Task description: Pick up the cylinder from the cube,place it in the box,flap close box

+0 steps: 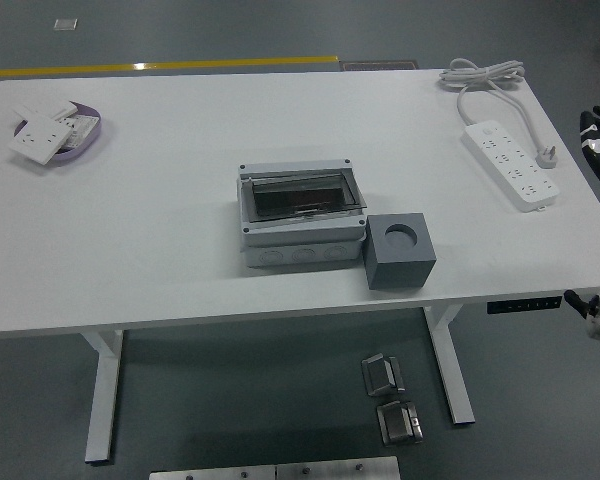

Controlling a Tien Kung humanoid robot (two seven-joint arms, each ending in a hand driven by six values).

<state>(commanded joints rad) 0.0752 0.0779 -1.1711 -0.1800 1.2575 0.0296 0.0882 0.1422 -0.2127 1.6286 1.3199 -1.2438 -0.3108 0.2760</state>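
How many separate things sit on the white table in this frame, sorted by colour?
Grey: 2, the box and the cube.
White: 1, the power strip.
Purple: 1, the tray holding white wall plates; their number is unclear.
Total: 4, counting tray and plates as one.
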